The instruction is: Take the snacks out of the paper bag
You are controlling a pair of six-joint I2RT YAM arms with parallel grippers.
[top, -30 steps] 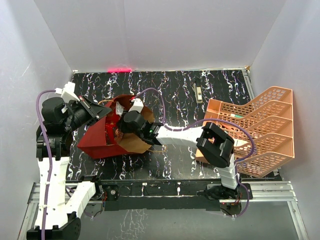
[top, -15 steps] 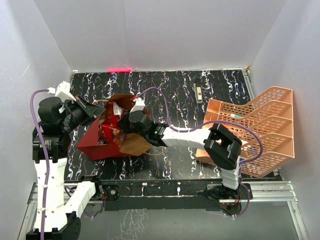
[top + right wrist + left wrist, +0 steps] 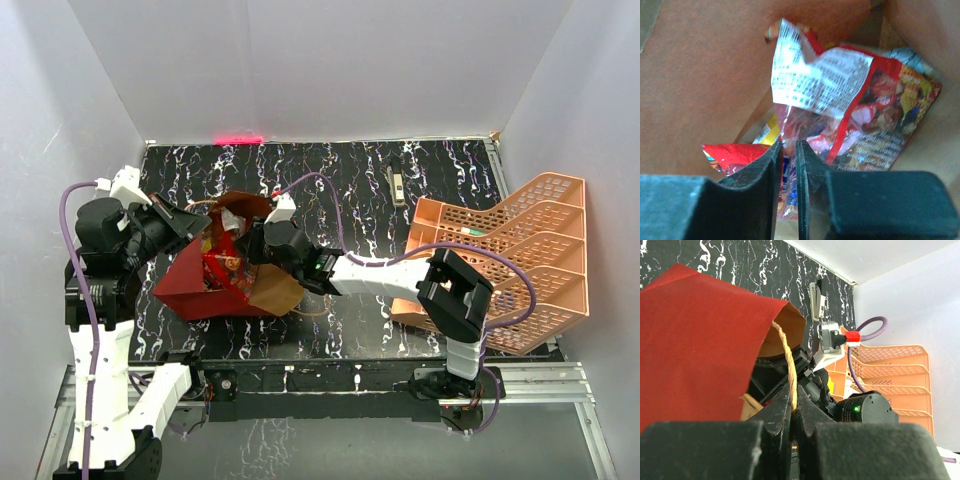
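The paper bag [image 3: 190, 285] lies on its side at the left, red outside, its brown mouth turned to the right. My left gripper [image 3: 190, 222] is shut on the bag's tan cord handle [image 3: 786, 360] and holds the upper edge [image 3: 695, 350] up. My right gripper [image 3: 245, 250] reaches into the mouth. In the right wrist view its jaws [image 3: 789, 147] are slightly open around the shiny edge of a red chip bag [image 3: 860, 115] that has a white printed back. Another red packet [image 3: 732, 154] and a yellow packet [image 3: 767, 132] lie beside it on the brown inside [image 3: 705, 75]. Red packets [image 3: 222, 268] also show from above.
A peach lattice tiered tray [image 3: 520, 260] stands at the right of the table. A slim black-and-cream pen-like tool [image 3: 397, 180] lies at the back near the middle. White walls close in the table on three sides.
My right gripper has risen a little. My left gripper has barely moved, and the bag's mouth now shows more of the red packets.
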